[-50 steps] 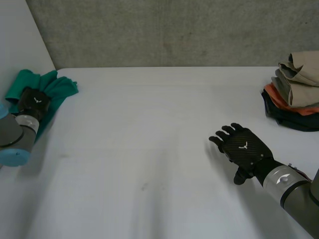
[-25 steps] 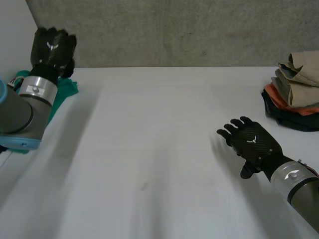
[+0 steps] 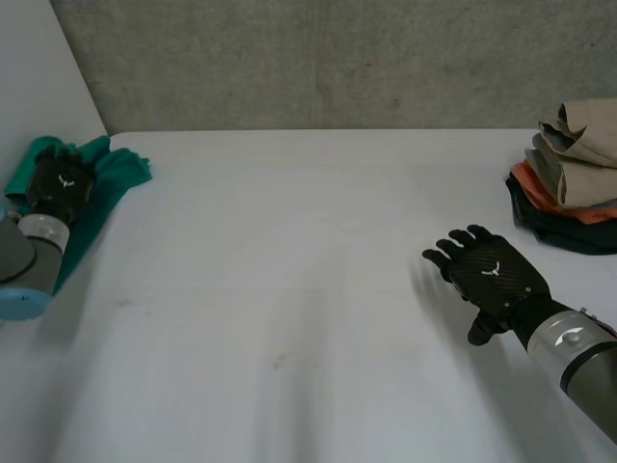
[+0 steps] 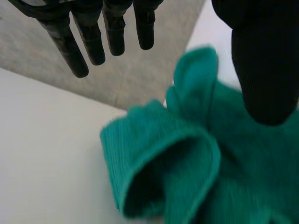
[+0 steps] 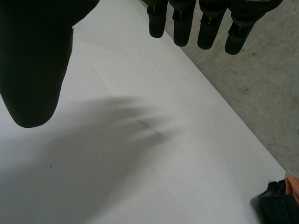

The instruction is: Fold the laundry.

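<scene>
A crumpled green cloth (image 3: pixel 101 178) lies bunched at the table's far left corner. My left hand (image 3: pixel 60 185) hovers over it with fingers straight and apart, open; in the left wrist view the green cloth (image 4: pixel 187 158) lies below the fingers (image 4: pixel 93 39) and thumb (image 4: pixel 264 60), and nothing is held. My right hand (image 3: pixel 490 275) hangs open, palm down, over bare table at the right; in its wrist view its fingers (image 5: pixel 205 23) are spread above the white table (image 5: pixel 140 154).
A stack of folded clothes (image 3: pixel 569 178), beige on orange on dark, sits at the table's far right edge. A grey wall runs behind the table, and a white wall stands at the left. The white table (image 3: pixel 308 289) stretches between the hands.
My left hand rose above the green cloth, then dropped back down over it with fingers straight. My right hand drifted slightly right and farther away.
</scene>
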Available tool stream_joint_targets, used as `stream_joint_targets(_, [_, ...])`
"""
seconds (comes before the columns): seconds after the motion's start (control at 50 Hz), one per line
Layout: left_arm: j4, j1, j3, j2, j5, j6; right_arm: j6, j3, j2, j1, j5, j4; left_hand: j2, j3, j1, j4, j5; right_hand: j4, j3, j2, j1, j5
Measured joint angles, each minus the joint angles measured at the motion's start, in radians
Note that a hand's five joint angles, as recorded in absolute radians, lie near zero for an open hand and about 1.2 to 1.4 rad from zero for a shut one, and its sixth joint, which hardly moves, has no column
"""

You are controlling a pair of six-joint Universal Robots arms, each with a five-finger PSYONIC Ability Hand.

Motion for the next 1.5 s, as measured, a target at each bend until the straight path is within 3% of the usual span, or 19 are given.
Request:
stream_joint_targets(0.32, [0.016,0.046,0.097,-0.12,-0.009,0.103,0.0,0.002,0.004,-0.001,0.0,0.0,0.126,0.13,0.14,0.123,0.121,0.0,0.0,0.0,0.0,0.0])
stream_joint_targets(0.38, [0.018,0.054,0.106,-0.126,-0.009,0.105,0.0,0.002,0.004,-0.001,0.0,0.0,0.35,0.354,0.397,0.352,0.343,0.0,0.0,0.0,0.0,0.0])
stream_joint_targets(0.42, [0.026,0.059,0.111,-0.128,-0.008,0.106,0.0,0.002,0.005,-0.001,0.0,0.0,0.761,0.745,0.809,0.749,0.731,0.0,0.0,0.0,0.0,0.0])
stream_joint_targets(0.48, [0.047,0.063,0.11,-0.123,-0.008,0.109,0.0,0.003,0.006,-0.001,0.0,0.0,0.904,0.904,0.889,0.907,0.867,0.0,0.0,0.0,0.0,0.0])
stream_joint_targets(0.58, [0.105,0.04,0.061,-0.065,-0.014,0.108,0.0,0.003,0.004,-0.001,0.001,0.0,0.919,0.919,0.889,0.923,0.868,0.0,0.0,0.0,0.0,0.0])
stream_joint_targets(0.7, [0.156,-0.108,-0.066,0.118,-0.022,0.048,-0.001,0.004,-0.002,-0.002,0.004,0.0,0.921,0.92,0.889,0.924,0.868,0.0,0.0,0.0,0.0,0.0])
stream_joint_targets(0.78, [0.158,-0.257,-0.154,0.264,-0.024,-0.062,-0.001,0.004,-0.011,-0.004,0.01,0.0,0.921,0.921,0.889,0.924,0.868,0.0,0.0,0.0,0.0,0.0])
stream_joint_targets(0.9, [0.148,-0.54,-0.273,0.477,-0.026,-0.395,0.003,0.003,-0.037,-0.021,0.017,-0.001,0.922,0.924,0.889,0.924,0.868,0.0,0.0,0.0,0.0,0.0])
stream_joint_targets(0.98, [0.128,-0.708,-0.319,0.526,-0.026,-0.63,0.005,0.0,-0.049,-0.038,0.017,-0.001,0.922,0.924,0.889,0.924,0.868,0.0,0.0,0.0,0.0,0.0])
stream_joint_targets(1.02, [0.116,-0.754,-0.326,0.516,-0.025,-0.705,0.006,-0.001,-0.051,-0.043,0.018,-0.001,0.922,0.924,0.889,0.924,0.868,0.0,0.0,0.0,0.0,0.0])
stream_joint_targets(1.06, [0.102,-0.782,-0.325,0.489,-0.024,-0.759,0.006,-0.002,-0.053,-0.047,0.018,-0.001,0.829,0.831,0.787,0.831,0.784,0.0,0.0,0.0,0.0,0.0])
stream_joint_targets(1.08, [0.097,-0.788,-0.325,0.48,-0.023,-0.772,0.006,-0.002,-0.053,-0.049,0.018,-0.001,0.612,0.636,0.575,0.633,0.599,0.0,0.0,0.0,0.0,0.0])
stream_joint_targets(1.1, [0.088,-0.798,-0.321,0.458,-0.021,-0.796,0.006,-0.003,-0.053,-0.052,0.019,-0.001,0.565,0.589,0.523,0.584,0.555,0.0,0.0,0.0,0.0,0.0])
stream_joint_targets(1.14, [0.072,-0.806,-0.316,0.428,-0.019,-0.818,0.005,-0.005,-0.053,-0.056,0.022,-0.001,0.143,0.156,0.052,0.141,0.117,0.0,0.0,0.0,0.0,0.0])
stream_joint_targets(1.16, [0.065,-0.807,-0.314,0.416,-0.018,-0.826,0.005,-0.005,-0.053,-0.058,0.023,-0.001,0.047,0.06,-0.011,0.054,0.036,0.0,0.0,0.0,0.0,0.0])
stream_joint_targets(1.26, [0.035,-0.791,-0.317,0.413,-0.018,-0.839,0.005,-0.012,-0.053,-0.069,0.036,0.0,-0.05,-0.042,-0.048,-0.052,-0.057,0.0,0.0,0.0,0.0,0.0])
stream_joint_targets(1.5, [-0.081,-0.632,-0.464,0.685,-0.028,-0.769,-0.001,-0.11,-0.077,-0.04,0.044,0.114,-0.05,-0.042,-0.048,-0.052,-0.057,0.0,0.0,0.0,0.0,0.0])
